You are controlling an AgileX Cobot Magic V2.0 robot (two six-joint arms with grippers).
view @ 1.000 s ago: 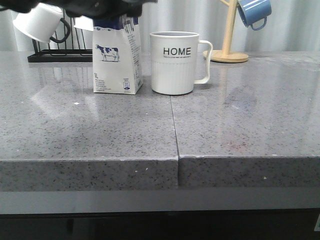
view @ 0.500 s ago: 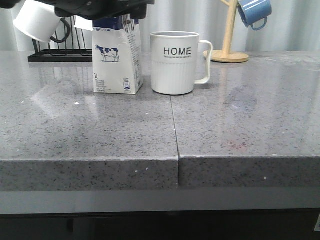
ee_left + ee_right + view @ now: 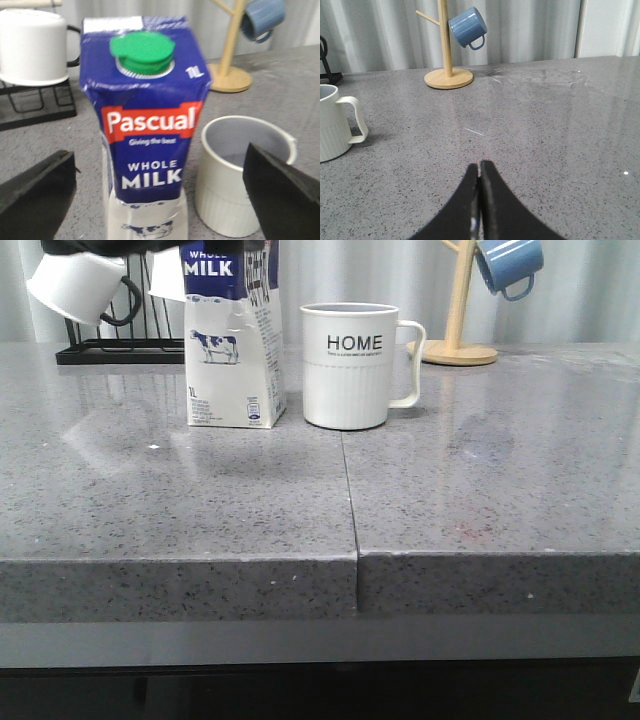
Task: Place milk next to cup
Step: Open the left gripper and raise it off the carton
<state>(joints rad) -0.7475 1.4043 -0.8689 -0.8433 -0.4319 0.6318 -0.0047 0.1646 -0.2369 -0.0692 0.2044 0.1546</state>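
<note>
The milk (image 3: 235,350), a white carton with a dark blue top and a cow picture, stands upright on the grey counter, just left of the cup (image 3: 345,365). The cup is a white ribbed mug lettered "HOME", its handle pointing right. A narrow gap separates them. My left gripper (image 3: 160,155) is open, with its fingers spread wide near the carton's top, touching neither it nor the cup. Only a dark part of the left arm (image 3: 90,248) shows in the front view. My right gripper (image 3: 480,167) is shut and empty, high over bare counter right of the cup (image 3: 330,122).
A black rack (image 3: 100,350) with a white, black-handled mug (image 3: 75,285) stands behind the milk on the left. A wooden mug tree (image 3: 458,300) holding a blue mug (image 3: 508,262) stands back right. A seam (image 3: 348,490) runs across the counter toward its front edge.
My left gripper has drawn back from the carton's top and nearly out of the front view, uncovering the blue "MILK" top. The carton and cup have not moved.
</note>
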